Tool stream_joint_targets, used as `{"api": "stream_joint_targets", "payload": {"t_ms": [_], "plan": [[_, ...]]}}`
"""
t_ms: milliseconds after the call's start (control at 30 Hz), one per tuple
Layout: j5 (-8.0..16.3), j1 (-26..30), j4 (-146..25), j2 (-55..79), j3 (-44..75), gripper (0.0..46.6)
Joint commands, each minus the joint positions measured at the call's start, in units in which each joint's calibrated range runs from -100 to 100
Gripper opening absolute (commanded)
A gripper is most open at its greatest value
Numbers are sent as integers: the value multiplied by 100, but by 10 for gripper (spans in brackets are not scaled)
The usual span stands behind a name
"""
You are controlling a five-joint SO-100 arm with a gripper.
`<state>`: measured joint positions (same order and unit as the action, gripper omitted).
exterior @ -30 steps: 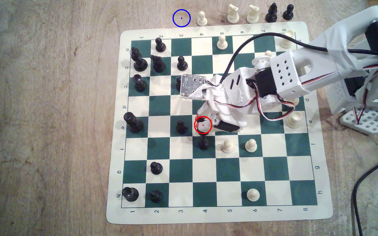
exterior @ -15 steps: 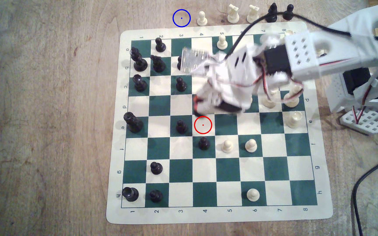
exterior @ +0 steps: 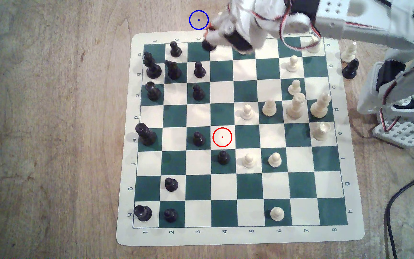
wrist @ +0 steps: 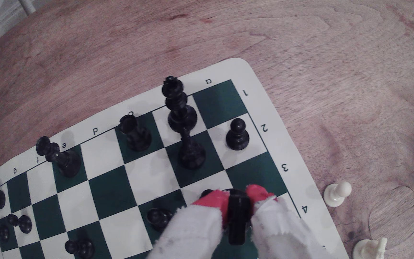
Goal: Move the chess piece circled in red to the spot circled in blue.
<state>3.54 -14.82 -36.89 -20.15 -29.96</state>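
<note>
**A:** Start with the exterior view. Your gripper (exterior: 209, 37) is over the far edge of the chessboard (exterior: 350, 234), above the boundary of columns 3 and 4, and the black knight (exterior: 208, 45) hangs below it, its round base showing dark under the white-wrapped fingers. The red ring (exterior: 222, 137) in the middle of the board has a bare cream square inside it.

**B:** So which step am I in?

**A:** I'd call it the carry. The blue-ringed spot (exterior: 198, 20) is on the bare tabletop just beyond the board's far edge, a little to the exterior view's left of the gripper. The white pawn beside it is mostly hidden by the arm.

**B:** And the wrist view?

**A:** There the fingers are clenched on the knight (wrist: 235, 216): red pads (wrist: 212, 201) press it from both sides, and it hangs clear above the board. It reads as a dark, glossy block, its horse head blurred, so I can't tell which way it faces. A white pawn (wrist: 338, 194) stands on the wood past the board's edge.

**B:** What does the next move call for?

**A:** You likely need a short shift outward and to the exterior view's left, then a lowering until the base sits flat inside the blue ring, clear of that pawn, before you let go.
</note>
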Motion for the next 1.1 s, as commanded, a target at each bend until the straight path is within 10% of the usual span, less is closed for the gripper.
{"api": "stream_joint_targets", "payload": {"t_ms": [0, 1067], "plan": [[-24, -344, 102, 428, 1010, 2], [-161, -993, 593, 3687, 3250, 2]]}}
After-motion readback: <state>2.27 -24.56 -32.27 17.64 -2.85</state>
